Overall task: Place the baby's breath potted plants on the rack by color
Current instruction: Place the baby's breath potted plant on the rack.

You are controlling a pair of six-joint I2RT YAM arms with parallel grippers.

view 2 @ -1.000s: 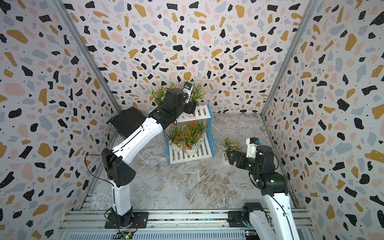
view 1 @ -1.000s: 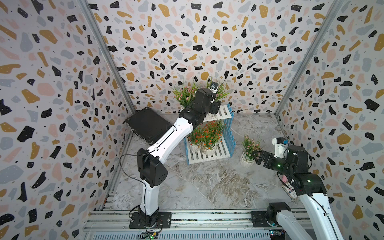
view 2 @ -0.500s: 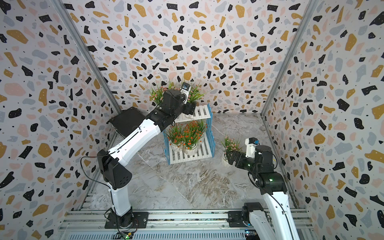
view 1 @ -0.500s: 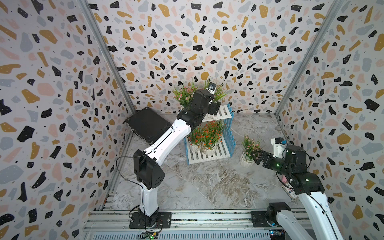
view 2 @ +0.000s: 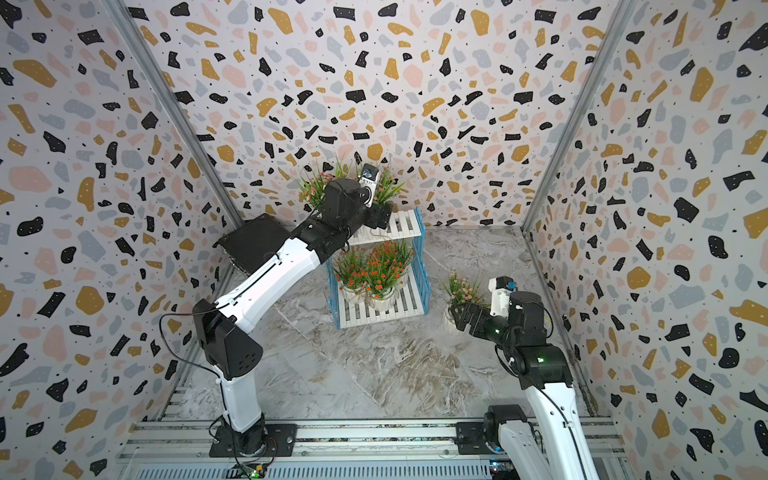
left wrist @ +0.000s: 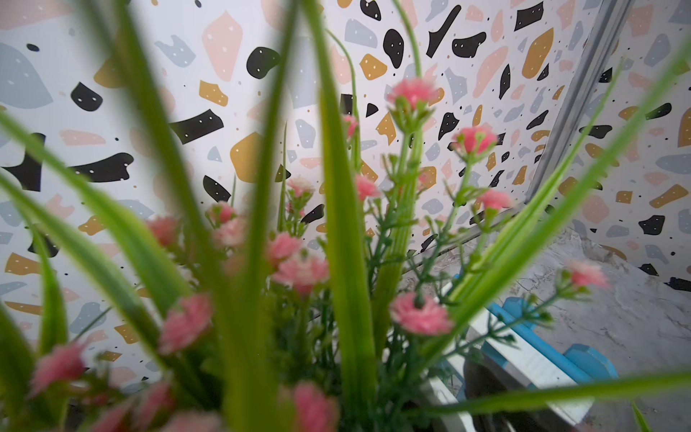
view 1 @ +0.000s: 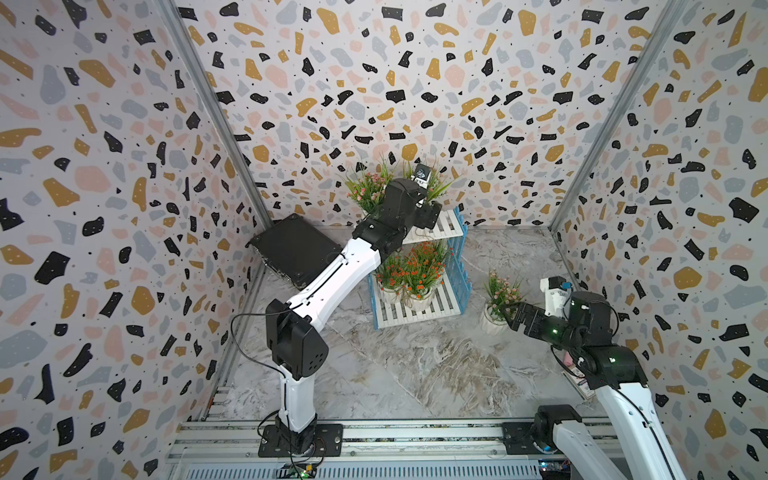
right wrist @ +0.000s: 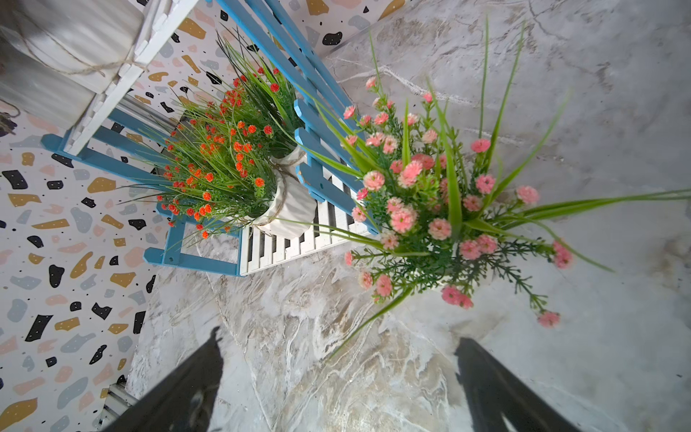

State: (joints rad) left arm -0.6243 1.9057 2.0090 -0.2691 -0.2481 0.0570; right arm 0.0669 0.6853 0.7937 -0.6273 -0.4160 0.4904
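Progress: close to finished, judging by the layout.

Nearest, right of the rack (view 1: 459, 257): right gripper (right wrist: 338, 336), fingers (right wrist: 187, 381) spread wide with nothing between them, aimed at the last pink plant (view 1: 500, 295). Stands upright on the table (view 1: 415, 374), just beside the rack's right frame and clear of both fingers; not yet gripped.

Next back, on the rack's lower tier (view 1: 436, 309): orange plants (view 1: 415, 266), bunched together with pots touching or nearly so. At least two pots visible, foliage enough for three, exact count unclear. Sorted, apparently.

Farthest, on the rack's upper tier (view 1: 446, 224): left pink plant (view 1: 368, 193) at the rack's left end, middle pink plant (view 1: 436, 187) beside it, with the left gripper (view 1: 430, 214) right at it. Wrist view there full of blurred pink blooms and leaves; jaws hidden, so cannot tell whether clasped on the pot or let go. Right end of the upper tier bare.

Left to do, by this reading: grip the last pink plant, lift it over the right frame, set it down beside the other pinks.
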